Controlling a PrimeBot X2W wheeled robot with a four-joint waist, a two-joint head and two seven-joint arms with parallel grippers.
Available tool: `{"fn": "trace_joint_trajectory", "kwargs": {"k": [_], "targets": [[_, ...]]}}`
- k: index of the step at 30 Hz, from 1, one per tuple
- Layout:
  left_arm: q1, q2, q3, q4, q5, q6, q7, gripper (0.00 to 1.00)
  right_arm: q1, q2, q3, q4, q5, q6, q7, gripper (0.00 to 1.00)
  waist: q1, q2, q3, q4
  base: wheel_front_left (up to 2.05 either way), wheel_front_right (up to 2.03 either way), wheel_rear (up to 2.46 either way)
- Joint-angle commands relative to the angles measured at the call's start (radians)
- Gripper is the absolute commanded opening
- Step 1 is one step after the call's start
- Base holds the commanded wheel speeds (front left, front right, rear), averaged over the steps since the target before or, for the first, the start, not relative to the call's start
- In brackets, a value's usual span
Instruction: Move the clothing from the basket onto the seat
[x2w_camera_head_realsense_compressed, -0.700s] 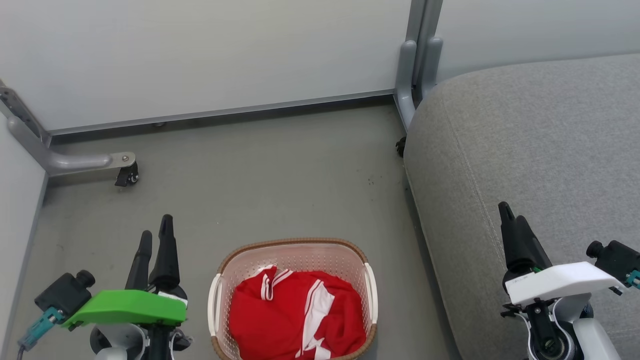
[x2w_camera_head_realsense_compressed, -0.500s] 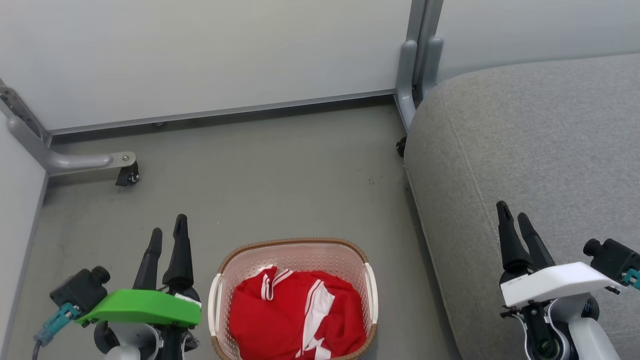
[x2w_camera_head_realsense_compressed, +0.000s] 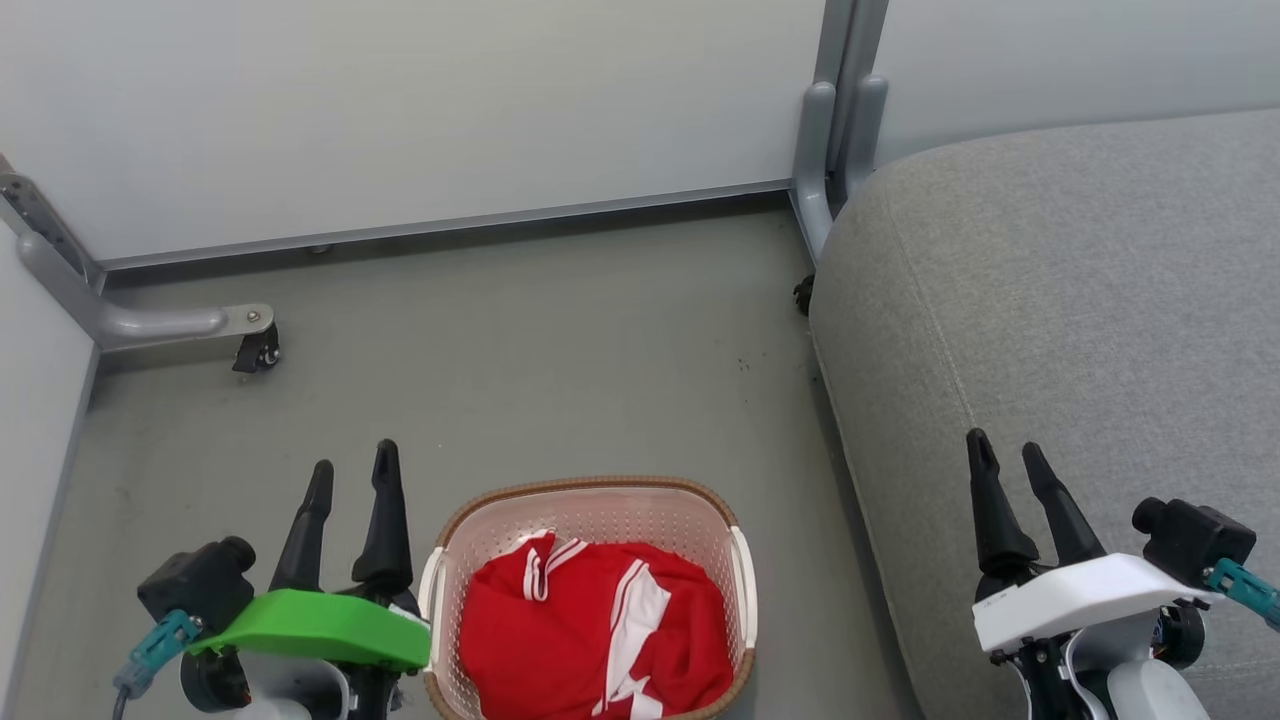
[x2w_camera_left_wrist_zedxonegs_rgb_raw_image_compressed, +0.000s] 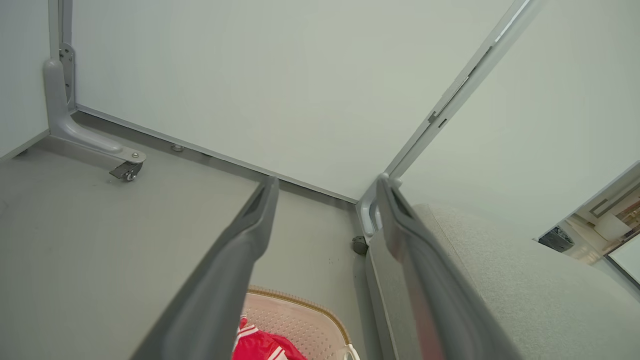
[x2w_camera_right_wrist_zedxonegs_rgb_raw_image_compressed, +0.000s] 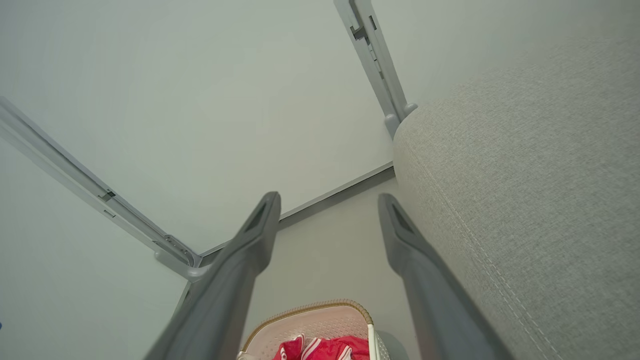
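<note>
Status: the bright red soft fabric garment with white stripes and trim (x2w_camera_head_realsense_compressed: 595, 640) lies bunched inside the cream-white perforated plastic basket with a brown woven-look rim (x2w_camera_head_realsense_compressed: 590, 486). The basket stands on the grey floor (x2w_camera_head_realsense_compressed: 500, 350), near the robot, left of the large light grey upholstered seat cushion (x2w_camera_head_realsense_compressed: 1080, 300) and apart from it. Nothing lies on the seat. The left gripper, green wrist cover (x2w_camera_head_realsense_compressed: 354, 456), hangs just left of the basket, jaws spread, empty. The right gripper, white wrist cover (x2w_camera_head_realsense_compressed: 1002, 442), shows against the near left part of the seat, jaws also spread, empty. Risks, as judged: (a) the basket looks light, so a pinch that catches wall or rim together with cloth would likely lift or tip it. (b) The garment is limp and crumpled, so a grasp on 1 fold may leave a trailing part to snag the rim or drag on the floor. (c) The left fingers sit close to the basket's left side, so a sideways approach could shove it. (d) The seat edge is rounded, so cloth released too near it could slide off. Count: 1 garment; 1 basket with 2 white side handles (x2w_camera_head_realsense_compressed: 743, 585); 1 seat; 2 grippers; 2 small black casters, the far-left caster (x2w_camera_head_realsense_compressed: 256, 352) and the caster at the seat's far corner (x2w_camera_head_realsense_compressed: 800, 293).
</note>
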Motion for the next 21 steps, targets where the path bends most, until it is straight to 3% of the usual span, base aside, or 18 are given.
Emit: {"fn": "trace_joint_trajectory", "kwargs": {"k": [1,21], "targets": [[0.002,0.003,-0.005,-0.014,0.031,0.002,-0.010,1.00,0.005,-0.002,0.006,-0.020,-0.025,0.000,-0.010,1.00,0.0000,0.0000,0.000,0.001,0.00,0.00,0.00],[0.019,0.005,-0.051,-0.056,0.228,0.035,-0.061,1.00,0.028,0.000,0.034,-0.069,-0.244,0.000,-0.061,1.00,0.0000,0.0000,0.008,0.006,0.00,0.00,0.00]]}}
